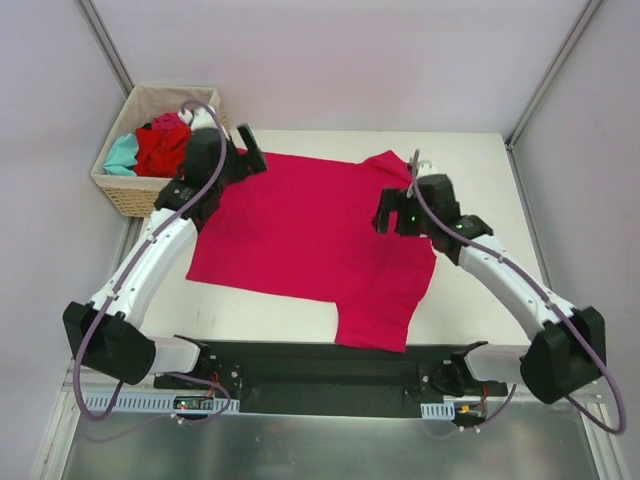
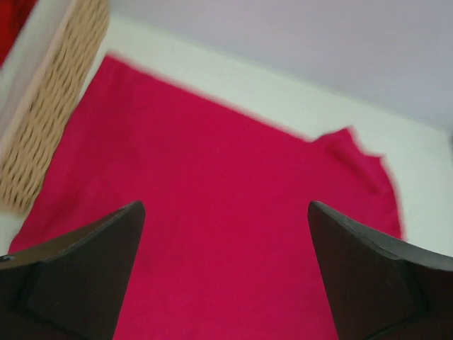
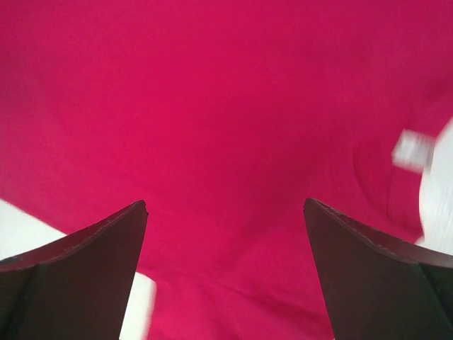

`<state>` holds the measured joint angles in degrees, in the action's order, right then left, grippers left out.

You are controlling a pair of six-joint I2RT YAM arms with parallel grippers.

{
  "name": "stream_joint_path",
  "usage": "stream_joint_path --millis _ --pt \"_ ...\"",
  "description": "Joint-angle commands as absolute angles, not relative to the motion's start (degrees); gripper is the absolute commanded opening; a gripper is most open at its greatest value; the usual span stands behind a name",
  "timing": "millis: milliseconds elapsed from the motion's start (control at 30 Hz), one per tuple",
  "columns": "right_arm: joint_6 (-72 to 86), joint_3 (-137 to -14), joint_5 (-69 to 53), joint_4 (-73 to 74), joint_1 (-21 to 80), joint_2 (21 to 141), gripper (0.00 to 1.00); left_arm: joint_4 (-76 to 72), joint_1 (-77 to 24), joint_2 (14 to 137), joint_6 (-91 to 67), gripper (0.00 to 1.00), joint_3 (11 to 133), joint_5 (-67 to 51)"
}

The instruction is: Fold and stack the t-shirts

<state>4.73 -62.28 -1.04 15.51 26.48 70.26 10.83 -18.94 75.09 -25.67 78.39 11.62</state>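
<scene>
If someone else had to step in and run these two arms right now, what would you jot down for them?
Left gripper: open, empty, above the pink shirt on its basket side.
Right gripper: open, empty, above the shirt's other side.
Pink shirt: spread out on the table, no fold visible.
Red shirt and teal shirt: bunched in the basket.
Done: one shirt laid out.
Left: fold it, then fold and stack the others.
</scene>
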Motion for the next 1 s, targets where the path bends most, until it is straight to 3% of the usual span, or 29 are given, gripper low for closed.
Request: stream_joint_path --millis 0,433,833,967 --pt "6.94 -53.63 3.08 17.14 26.1 73.91 0.96 19.25 -18.19 73.66 -29.0 0.99 67.0 13.45" --pt "12.65 -48.88 -1.85 12.13 26.54 81.83 0.97 22.67 -18.19 67.15 -28.48 0.99 60.56 14.76" --pt "17.4 -39.12 -0.35 9.66 26.54 84.11 0.96 23.03 -18.19 67.76 -29.09 0.99 60.64 16.08" --pt "18.63 -37.71 5.27 12.39 25.49 82.71 0.96 22.94 -18.19 68.03 -28.74 0.99 60.73 16.78"
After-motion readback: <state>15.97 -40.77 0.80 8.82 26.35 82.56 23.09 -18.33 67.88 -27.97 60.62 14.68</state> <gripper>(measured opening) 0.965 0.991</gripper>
